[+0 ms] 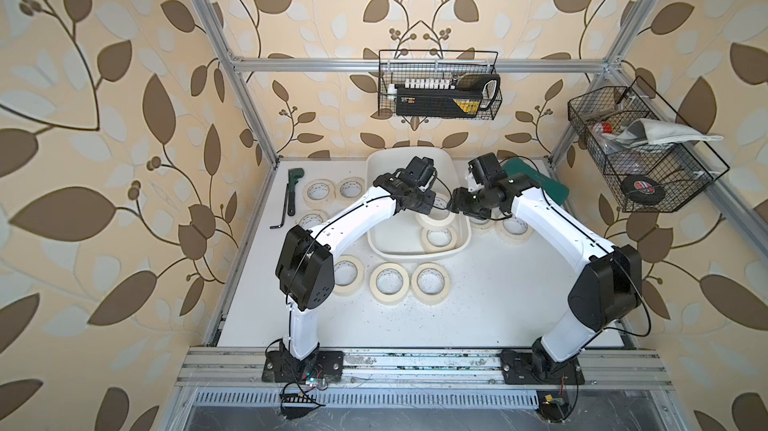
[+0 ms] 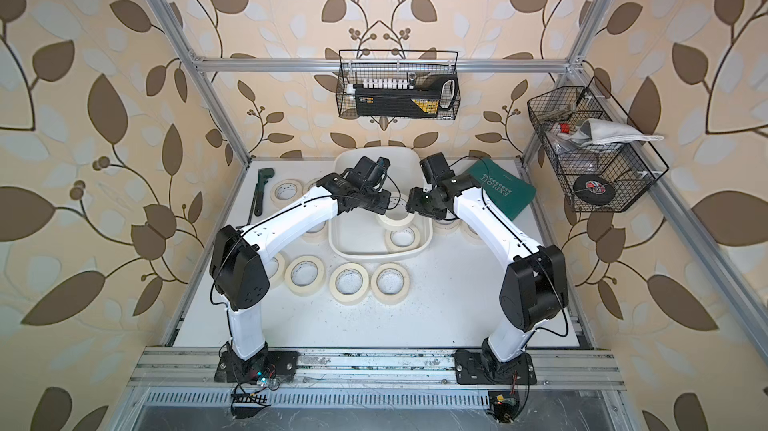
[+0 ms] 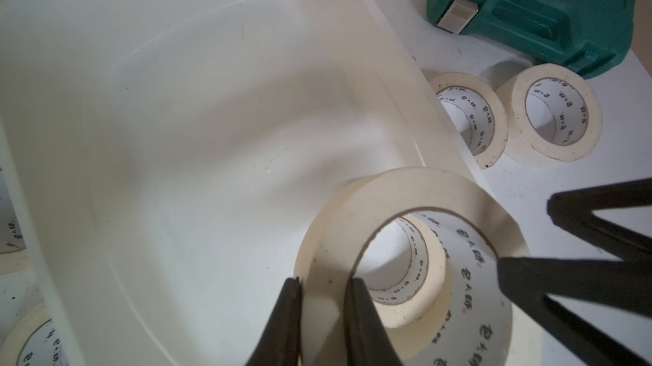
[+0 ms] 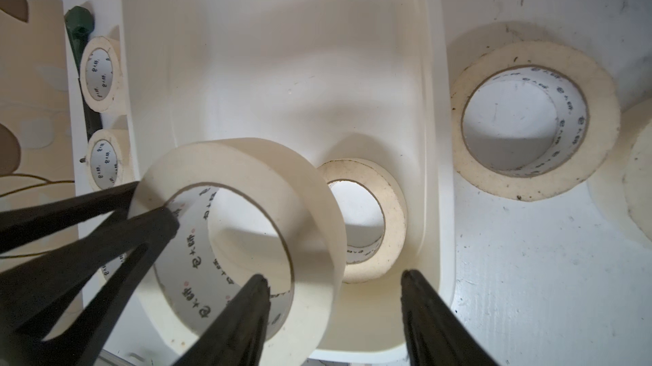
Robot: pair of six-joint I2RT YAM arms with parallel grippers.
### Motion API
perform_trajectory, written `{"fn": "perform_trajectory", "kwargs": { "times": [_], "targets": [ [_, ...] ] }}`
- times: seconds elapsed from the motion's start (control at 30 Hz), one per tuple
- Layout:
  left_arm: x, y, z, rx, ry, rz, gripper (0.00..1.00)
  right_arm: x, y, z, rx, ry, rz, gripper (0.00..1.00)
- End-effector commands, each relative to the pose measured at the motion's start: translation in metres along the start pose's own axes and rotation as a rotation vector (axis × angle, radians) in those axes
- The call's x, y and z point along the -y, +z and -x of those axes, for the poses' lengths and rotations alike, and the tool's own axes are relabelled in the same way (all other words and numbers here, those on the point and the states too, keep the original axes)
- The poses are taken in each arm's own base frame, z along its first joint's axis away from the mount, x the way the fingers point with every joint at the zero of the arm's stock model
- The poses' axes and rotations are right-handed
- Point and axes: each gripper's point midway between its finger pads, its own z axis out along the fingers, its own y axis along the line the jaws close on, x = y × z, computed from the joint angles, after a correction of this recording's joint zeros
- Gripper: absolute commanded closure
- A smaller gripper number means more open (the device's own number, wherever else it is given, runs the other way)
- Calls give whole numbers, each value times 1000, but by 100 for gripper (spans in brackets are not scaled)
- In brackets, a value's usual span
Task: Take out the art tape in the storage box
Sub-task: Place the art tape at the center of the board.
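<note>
The white desk (image 1: pixel 478 308) carries the storage box (image 1: pixel 392 237), a shallow white tub at mid-rear. A teal tool case (image 3: pixel 564 21) lies just beside the box, on the right arm's side. Loose rolls (image 1: pixel 389 300) of cream art tape lie flat on the desk, to both sides of the box and in front of it. A resting roll (image 4: pixel 393 205) lies flat inside the box, near a corner. A held roll (image 3: pixel 405 184) hangs tilted above it. The left pincer (image 3: pixel 324 281) pinches this roll's wall, one finger inside the ring and one outside. The right pincer (image 4: pixel 335 276) stands spread at the opposite side of the same roll. Contact there cannot be confirmed.
</note>
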Motion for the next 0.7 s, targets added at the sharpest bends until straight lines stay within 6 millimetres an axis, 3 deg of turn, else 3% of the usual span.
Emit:
{"fn": "perform_trajectory", "kwargs": {
  "times": [0.0, 0.23, 0.53, 0.67],
  "targets": [
    [9, -42, 34, 138, -21, -47, 100, -1, 3, 3, 10, -19, -14, 39],
    [13, -44, 35, 140, -23, -67, 100, -2, 11, 1, -11, -20, -14, 45],
    [20, -52, 39, 156, -30, -102, 100, -6, 6, 6, 5, -22, 2, 86],
    [25, -62, 43, 170, -43, -141, 83, -8, 0, 8, 20, -27, 6, 94]
  ]
}}
